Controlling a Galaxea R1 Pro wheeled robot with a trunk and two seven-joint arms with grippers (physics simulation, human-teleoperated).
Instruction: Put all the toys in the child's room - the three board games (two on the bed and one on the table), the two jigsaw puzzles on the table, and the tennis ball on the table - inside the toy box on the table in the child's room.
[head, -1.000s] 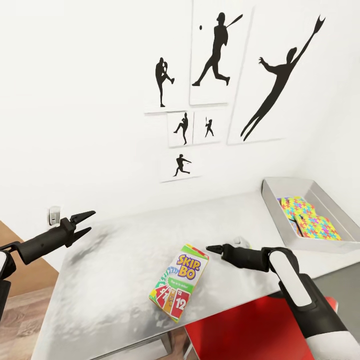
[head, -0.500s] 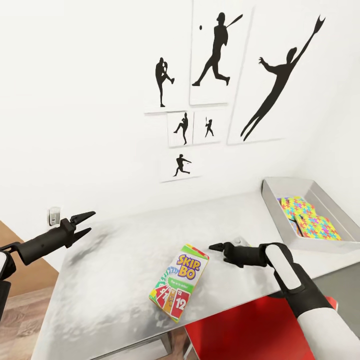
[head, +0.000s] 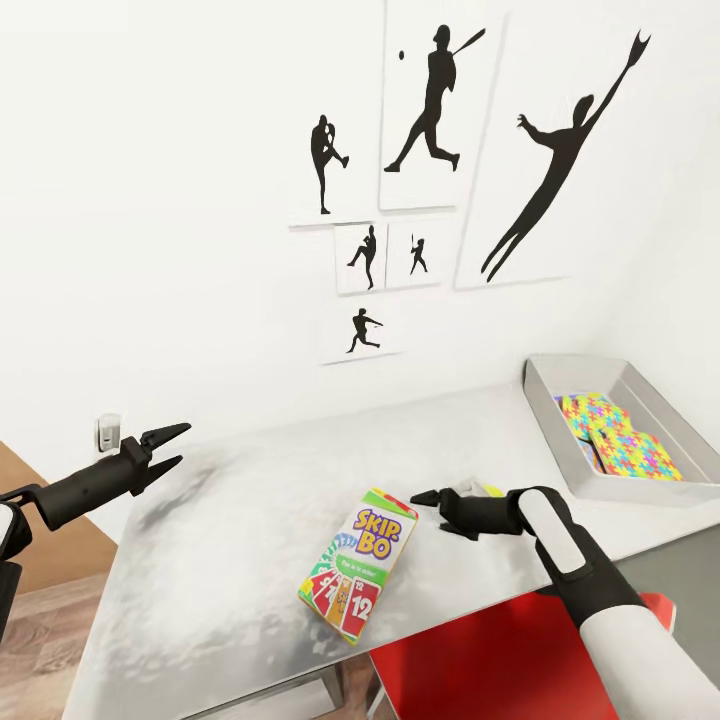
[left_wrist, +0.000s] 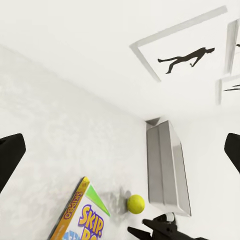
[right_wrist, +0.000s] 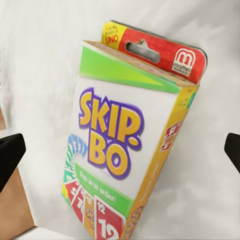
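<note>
The SKIP-BO board game (head: 358, 560) (right_wrist: 120, 145) (left_wrist: 82, 220) lies flat near the front edge of the light-grey table (head: 250, 500). My right gripper (head: 420, 497) (left_wrist: 137, 231) hovers just right of the box's far end, open, its fingers spread wide on either side of the box in the right wrist view. The tennis ball (left_wrist: 135, 203) (head: 488, 490) rests right behind that gripper. The toy box (head: 585, 372) (left_wrist: 167, 165) stands at the table's right end with two jigsaw puzzles (head: 620, 440) inside. My left gripper (head: 172, 446) hangs open over the table's left end.
A red object (head: 500, 650) sits low under the table's front right. A wall socket (head: 108, 430) is behind the left gripper. Black athlete prints (head: 430, 100) hang on the white wall. Wood floor (head: 40, 600) shows at the left.
The right forearm has swung left and closer in, and a sliver of the ball now shows behind the gripper. Its fingertips stay beside the box's far end. The left arm is still.
</note>
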